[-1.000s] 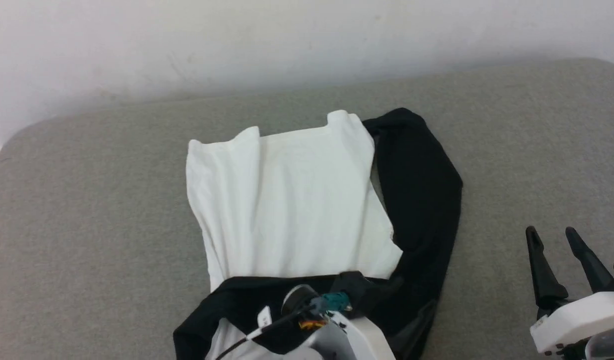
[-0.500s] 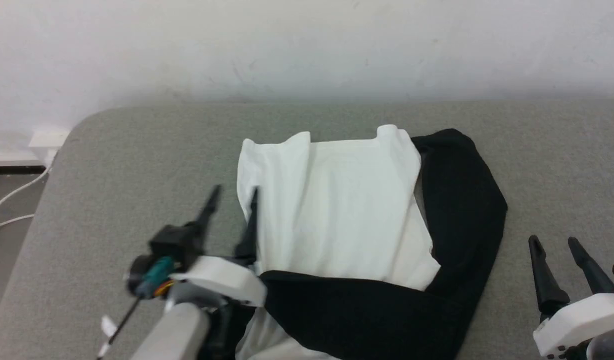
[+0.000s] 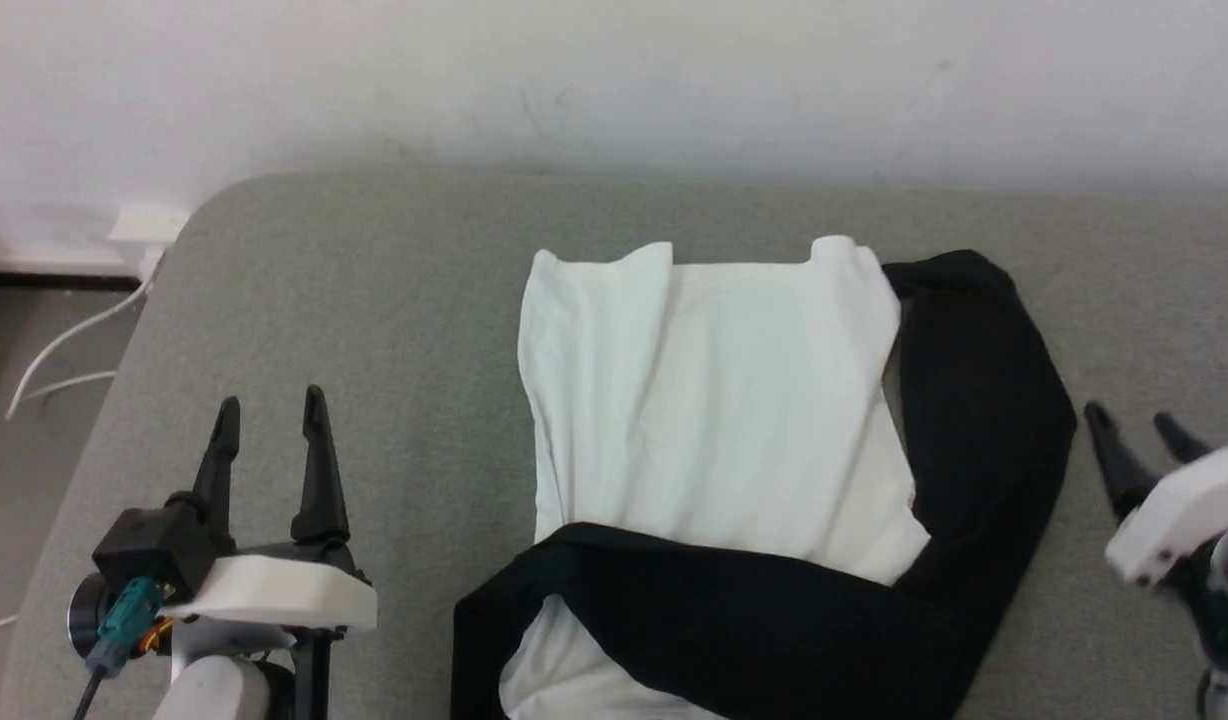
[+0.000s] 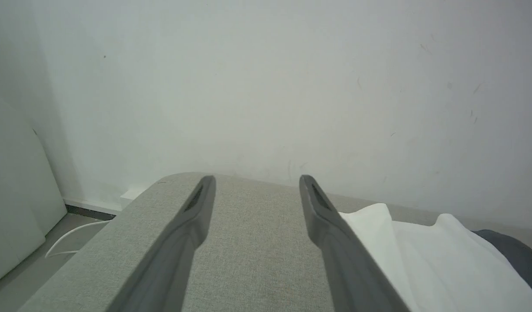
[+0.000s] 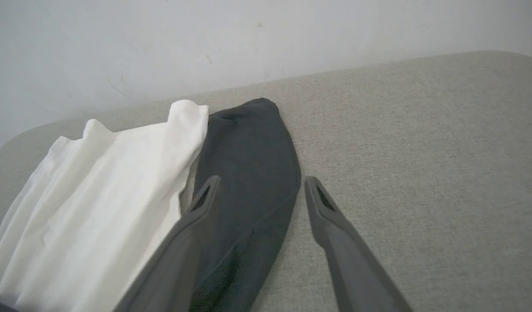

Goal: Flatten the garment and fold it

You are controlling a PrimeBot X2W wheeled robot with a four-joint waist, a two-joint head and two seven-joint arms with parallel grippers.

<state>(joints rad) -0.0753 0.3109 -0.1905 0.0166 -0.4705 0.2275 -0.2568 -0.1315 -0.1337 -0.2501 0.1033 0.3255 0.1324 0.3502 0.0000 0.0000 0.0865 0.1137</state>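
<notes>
L gripper (image 3: 272,400) is now off the garment's (image 3: 714,420) near black sleeve (image 3: 734,620) & back at lower left, fingers apart & empty, R gripper (image 3: 1129,418) likewise spread near its right edge, so the part-folded shirt lies released mid grey cushion (image 3: 374,300), probably awaiting next fold.
</notes>
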